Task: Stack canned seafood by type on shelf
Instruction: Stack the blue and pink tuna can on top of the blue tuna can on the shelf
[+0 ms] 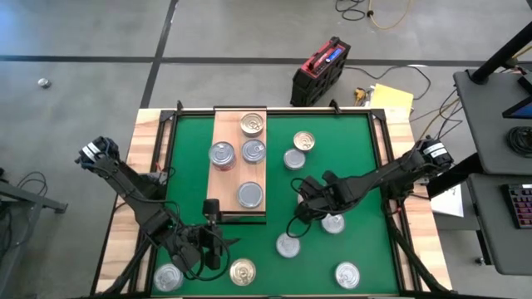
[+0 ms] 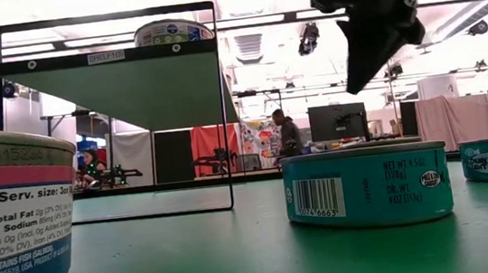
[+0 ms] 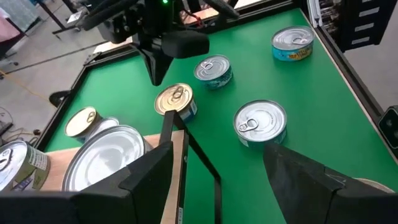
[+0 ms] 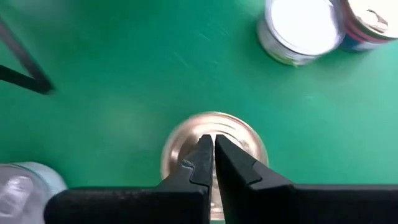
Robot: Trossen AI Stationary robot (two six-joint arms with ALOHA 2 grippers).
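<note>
Right gripper (image 4: 210,149) hangs over the green table mat (image 1: 357,166), its two dark fingers pressed together on nothing — directly beneath the tips sits a gold-lidded round flat tin (image 4: 242,140); contact cannot be told. Beyond it lie a silver-lidded tin (image 4: 300,30) and, touching that, a pink-banded tin (image 4: 368,23). Left gripper (image 3: 217,177) waits at the near end of the light wooden board shelf (image 1: 226,137), fingers spread and empty, a thin black wire frame (image 3: 199,158) crossing between them. Just ahead of it a large silver-lidded tin (image 3: 102,158) rests on the shelf; farther ahead on the mat stand several more tins (image 3: 261,123), with the right arm (image 3: 163,38) above them. Four tins (image 1: 251,151) lie on the shelf in all — none stacked.
</note>
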